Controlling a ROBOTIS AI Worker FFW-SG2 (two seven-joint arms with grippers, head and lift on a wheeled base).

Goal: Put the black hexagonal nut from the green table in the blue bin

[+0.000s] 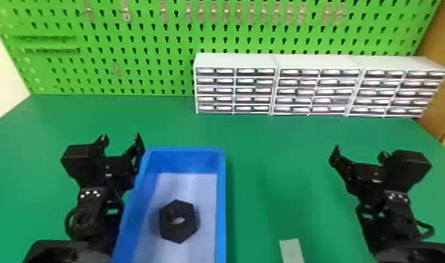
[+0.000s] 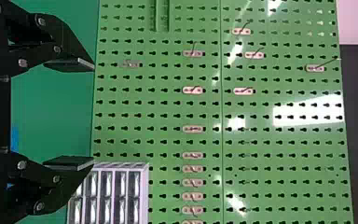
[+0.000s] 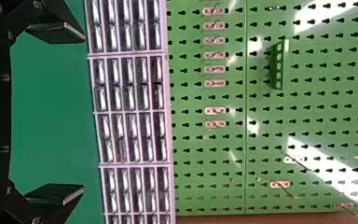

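The black hexagonal nut [image 1: 178,221] lies flat on the pale floor of the blue bin [image 1: 221,203], which rests on the green table [image 1: 267,150]. Left of the bin, my left gripper [image 1: 122,140] stands open and holds nothing, close to the bin's far left corner. In the left wrist view the left gripper [image 2: 92,113] has its fingers wide apart. My right gripper [image 1: 360,154] is over the table's right side, well away from the bin. Seen in the right wrist view, the right gripper [image 3: 84,113] is also open, with nothing between its fingers.
White drawer units [image 1: 316,63] line the back right of the table. A green pegboard [image 1: 127,45] with metal hooks rises behind. A pale strip [image 1: 291,250] lies on the table near the front edge of the head view, right of the bin.
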